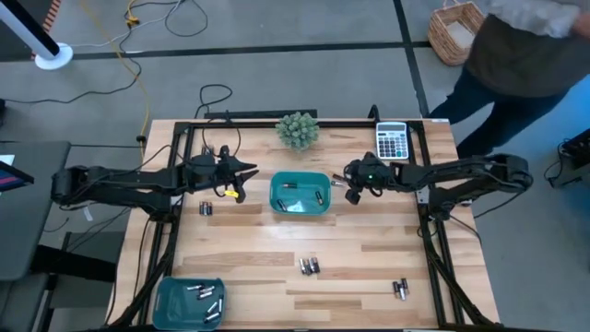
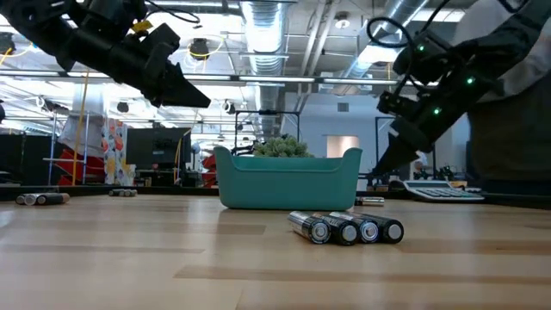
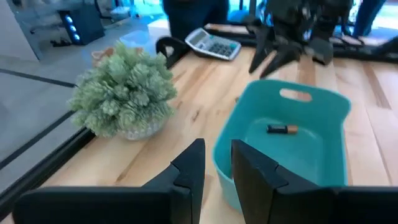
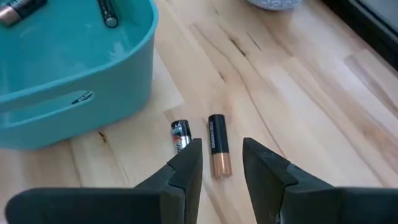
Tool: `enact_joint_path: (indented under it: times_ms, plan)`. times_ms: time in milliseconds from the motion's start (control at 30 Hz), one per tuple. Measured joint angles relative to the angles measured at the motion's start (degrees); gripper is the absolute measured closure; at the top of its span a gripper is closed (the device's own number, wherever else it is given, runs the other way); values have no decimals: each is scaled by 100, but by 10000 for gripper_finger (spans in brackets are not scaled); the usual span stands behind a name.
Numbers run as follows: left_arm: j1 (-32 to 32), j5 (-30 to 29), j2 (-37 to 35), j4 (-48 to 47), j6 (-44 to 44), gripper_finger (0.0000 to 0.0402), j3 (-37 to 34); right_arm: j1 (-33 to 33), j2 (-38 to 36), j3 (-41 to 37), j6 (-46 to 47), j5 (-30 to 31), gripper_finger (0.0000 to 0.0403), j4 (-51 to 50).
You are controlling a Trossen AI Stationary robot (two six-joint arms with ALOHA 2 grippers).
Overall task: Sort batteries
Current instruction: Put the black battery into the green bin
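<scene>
A teal tray (image 1: 300,208) sits mid-table with batteries (image 1: 291,185) inside; one shows in the left wrist view (image 3: 283,129). My right gripper (image 4: 222,160) is open by the tray's right side. It hovers over two loose batteries lying on the wood, a copper-ended one (image 4: 216,144) and another (image 4: 180,135). My left gripper (image 3: 217,167) is open and empty at the tray's left side, above the table. More batteries lie on the table: three on the left (image 1: 206,209), a cluster toward the near side (image 1: 309,266) (image 2: 344,229), and some near right (image 1: 400,289).
A second teal tray (image 1: 189,300) at the near left corner holds several batteries. A potted plant (image 1: 298,129) and a grey calculator (image 1: 392,141) stand along the far edge. A person (image 1: 525,46) stands beyond the far right corner, by a wicker basket (image 1: 456,32).
</scene>
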Motion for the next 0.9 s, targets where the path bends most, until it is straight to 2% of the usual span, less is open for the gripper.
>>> enact_joint_path:
  times_ms: [400, 700, 900]
  plan:
    - [82, 5, 0, -1, -7, 330, -67, -351, 975, 0, -197, -317, 273, 940]
    - [82, 9, 0, -2, -9, 330, -66, -488, 1508, 0, -282, -459, 274, 1157]
    - [82, 9, 0, -3, -31, 330, -66, -566, 1728, 2, -283, -470, 294, 1475]
